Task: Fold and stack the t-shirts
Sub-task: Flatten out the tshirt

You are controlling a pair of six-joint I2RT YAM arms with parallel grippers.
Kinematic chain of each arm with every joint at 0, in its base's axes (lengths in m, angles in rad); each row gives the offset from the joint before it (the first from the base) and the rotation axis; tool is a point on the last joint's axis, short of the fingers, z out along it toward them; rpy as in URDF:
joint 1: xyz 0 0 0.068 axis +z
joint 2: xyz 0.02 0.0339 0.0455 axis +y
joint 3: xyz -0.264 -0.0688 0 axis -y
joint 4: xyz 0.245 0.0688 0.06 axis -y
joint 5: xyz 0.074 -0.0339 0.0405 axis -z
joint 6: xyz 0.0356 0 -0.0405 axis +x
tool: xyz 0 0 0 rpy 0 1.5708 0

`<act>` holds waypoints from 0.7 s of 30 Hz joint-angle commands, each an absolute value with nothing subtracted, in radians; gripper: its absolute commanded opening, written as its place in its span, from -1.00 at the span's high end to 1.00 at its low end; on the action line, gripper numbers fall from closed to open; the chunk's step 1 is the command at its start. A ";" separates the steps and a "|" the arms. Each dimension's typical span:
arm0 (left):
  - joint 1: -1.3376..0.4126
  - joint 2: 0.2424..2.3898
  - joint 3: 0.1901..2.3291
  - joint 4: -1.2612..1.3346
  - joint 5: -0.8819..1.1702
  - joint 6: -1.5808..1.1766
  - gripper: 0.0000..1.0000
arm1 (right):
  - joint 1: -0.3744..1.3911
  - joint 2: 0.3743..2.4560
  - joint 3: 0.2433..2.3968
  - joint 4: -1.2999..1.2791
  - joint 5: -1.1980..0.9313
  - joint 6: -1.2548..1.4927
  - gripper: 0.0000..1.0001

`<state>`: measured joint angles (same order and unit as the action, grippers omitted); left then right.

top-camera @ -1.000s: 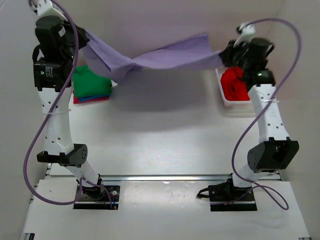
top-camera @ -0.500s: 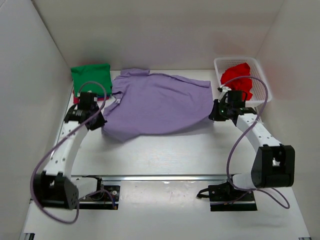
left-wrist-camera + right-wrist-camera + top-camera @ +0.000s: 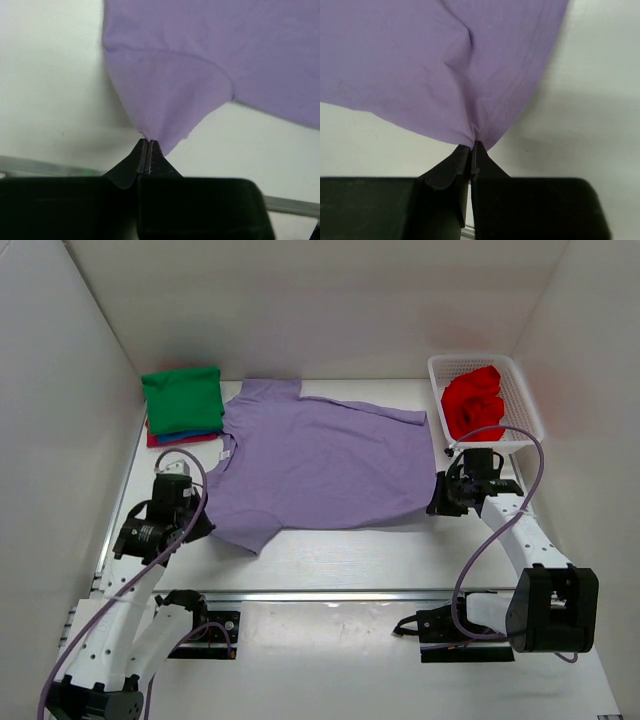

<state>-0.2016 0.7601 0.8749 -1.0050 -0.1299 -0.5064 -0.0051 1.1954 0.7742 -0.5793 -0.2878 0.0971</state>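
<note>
I see the white counter (image 3: 330, 560) with the lavender-purple t-shirt (image 3: 320, 465) spread out nearly flat across its middle. Its neckline faces the left side, and its hem runs down the right side near the basket. A few soft wrinkles show in the cloth.

The white lattice basket (image 3: 525, 405) sits at the far right corner. The red t-shirt (image 3: 472, 400) is bunched up inside it.

At the far left corner there is a small folded stack. The green t-shirt (image 3: 183, 398) is on top, and thin edges of the blue t-shirt (image 3: 195, 435) and the magenta t-shirt (image 3: 160, 441) peek out beneath it. The stack lies just beside the lavender shirt's far left sleeve.

My left gripper (image 3: 148, 149) is low over the counter at the shirt's near left corner. Its jaws are pressed together on a pulled-out point of lavender cloth.

My right gripper (image 3: 471, 147) is at the near right corner of the shirt. Its jaws are likewise pinched tight on the stitched hem, where the cloth gathers into a small pleat.
</note>
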 commanded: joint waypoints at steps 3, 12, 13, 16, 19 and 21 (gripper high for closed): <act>-0.227 0.669 0.763 -1.124 -0.080 -0.568 1.00 | -0.005 1.204 0.792 -0.695 -0.256 0.103 1.00; -0.241 0.551 0.834 -1.307 -0.144 -0.610 1.00 | 0.097 1.144 0.834 -0.900 -0.136 0.212 1.00; -0.241 0.549 0.842 -1.318 -0.165 -0.604 1.00 | 0.057 1.141 0.834 -0.913 -0.159 0.219 1.00; -0.233 0.563 0.874 -1.344 -0.160 -0.606 1.00 | 0.057 1.138 0.848 -0.954 -0.143 0.236 0.99; -0.227 0.571 0.874 -1.304 -0.127 -0.595 1.00 | -0.027 1.192 0.839 -0.950 -0.274 0.195 1.00; -0.224 0.603 0.873 -1.264 -0.120 -0.598 1.00 | -0.032 1.250 0.819 -0.928 -0.287 0.189 1.00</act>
